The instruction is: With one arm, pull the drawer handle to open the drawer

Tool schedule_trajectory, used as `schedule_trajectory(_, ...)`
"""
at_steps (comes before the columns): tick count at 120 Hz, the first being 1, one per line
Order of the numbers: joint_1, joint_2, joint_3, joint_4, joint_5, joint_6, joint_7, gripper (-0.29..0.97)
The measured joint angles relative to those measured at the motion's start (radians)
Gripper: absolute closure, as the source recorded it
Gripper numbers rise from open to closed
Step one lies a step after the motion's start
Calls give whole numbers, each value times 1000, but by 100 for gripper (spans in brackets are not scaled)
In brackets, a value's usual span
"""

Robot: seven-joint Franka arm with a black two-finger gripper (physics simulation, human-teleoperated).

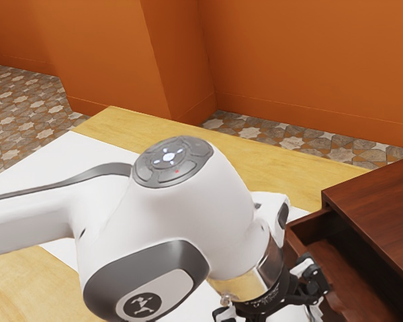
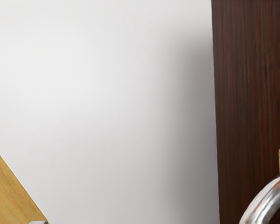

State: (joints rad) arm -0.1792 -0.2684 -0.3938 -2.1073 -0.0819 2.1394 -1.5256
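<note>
Beside the dark wood drawer [image 1: 322, 251], which stood partly out of its cabinet [image 1: 379, 198], the white arm [image 1: 154, 228] bent low, its end effector [image 1: 282, 298] near the drawer's curved metal handle [image 2: 270, 200]; its grip could not be told. A white mat [image 1: 60, 168] covered the wooden worktop [image 1: 275, 161], with orange walls [image 1: 289, 54] behind the cabinet.

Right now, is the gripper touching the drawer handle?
Cannot tell. The exterior view shows the gripper low beside the drawer, its tip cut off at the edge; the wrist view shows the handle without any contact point.
</note>
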Motion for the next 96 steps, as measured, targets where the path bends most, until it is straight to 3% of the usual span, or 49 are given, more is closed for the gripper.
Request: schedule_trajectory(96,-5,-144,14,-120,-51,-12,0,20)
